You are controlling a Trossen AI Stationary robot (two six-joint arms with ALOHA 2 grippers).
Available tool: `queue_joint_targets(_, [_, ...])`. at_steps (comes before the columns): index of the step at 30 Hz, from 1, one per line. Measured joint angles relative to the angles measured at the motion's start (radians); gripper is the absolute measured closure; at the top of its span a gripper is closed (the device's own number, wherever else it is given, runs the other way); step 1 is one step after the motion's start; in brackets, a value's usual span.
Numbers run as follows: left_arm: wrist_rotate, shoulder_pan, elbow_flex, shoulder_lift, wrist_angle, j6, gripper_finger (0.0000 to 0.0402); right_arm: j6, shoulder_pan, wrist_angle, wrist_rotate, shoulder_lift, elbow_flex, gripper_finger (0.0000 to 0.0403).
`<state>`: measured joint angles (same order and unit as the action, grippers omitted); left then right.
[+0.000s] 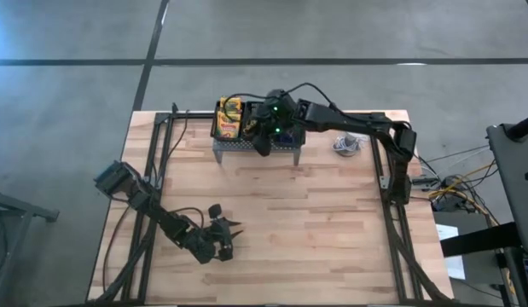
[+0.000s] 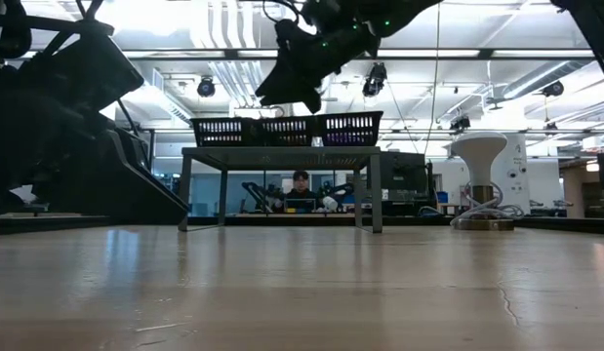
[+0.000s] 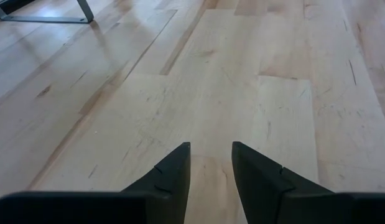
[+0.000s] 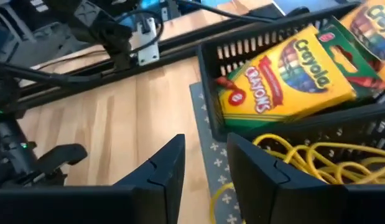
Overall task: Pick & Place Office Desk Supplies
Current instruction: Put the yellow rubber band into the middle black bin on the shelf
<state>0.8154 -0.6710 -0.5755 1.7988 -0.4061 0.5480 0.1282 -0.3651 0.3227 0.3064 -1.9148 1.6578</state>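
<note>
Black mesh baskets point(image 2: 287, 129) stand in a row on a grey perforated stand point(image 2: 282, 154) at the table's far side. Yellow-and-green crayon boxes point(image 4: 285, 74) lie in the leftmost basket point(image 1: 229, 119). Yellow band loops point(image 4: 304, 162) lie in the basket beside it, and one strand point(image 4: 220, 190) hangs over its edge. My right gripper point(image 4: 204, 162) hovers open above the row's left part point(image 1: 262, 145), with nothing between its fingers. My left gripper point(image 3: 211, 162) is open just over the bare table, near the front left point(image 1: 232, 239).
A white round object point(image 1: 347, 143) sits on the table right of the stand. Black frame rails point(image 1: 157, 170) run along the table's left and right sides. Bare wood lies between the stand and the left gripper. A person point(image 2: 302, 185) sits beyond the table.
</note>
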Motion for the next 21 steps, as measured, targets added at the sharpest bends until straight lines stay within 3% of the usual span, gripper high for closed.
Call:
queue_joint_targets(12, [0.000,0.004,0.000,0.000,0.001,0.001,0.0281,-0.068,-0.008,0.412,-0.242,-0.188,0.322,0.0313])
queue_joint_targets(21, [0.000,0.004,0.000,0.000,0.001,0.002,0.0281,-0.061,-0.004,0.565,-0.397,-0.247,0.487,0.0324])
